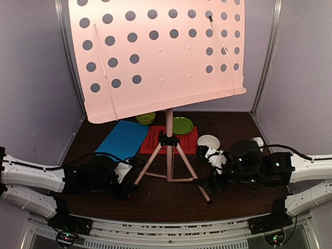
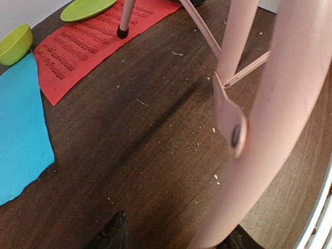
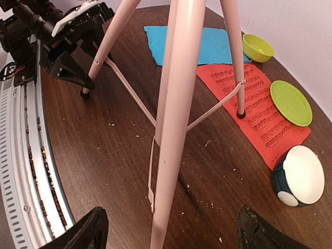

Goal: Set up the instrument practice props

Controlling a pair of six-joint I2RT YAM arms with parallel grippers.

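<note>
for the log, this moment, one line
stand upright; rear foot on red sheet; left gripper open astride left leg; right gripper open astride right leg

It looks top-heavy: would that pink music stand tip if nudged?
Probably: the music stand is broad on top over thin legs, so a high push likely rocks it. One foot rests on the red sheet and might slide.

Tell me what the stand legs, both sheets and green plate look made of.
Stand legs: probably painted metal tube, smooth pink sheen. Red sheet, blue sheet: thin, matte, maybe foam or felt; red looks embossed. Green plate: likely plastic, even gloss.
</note>
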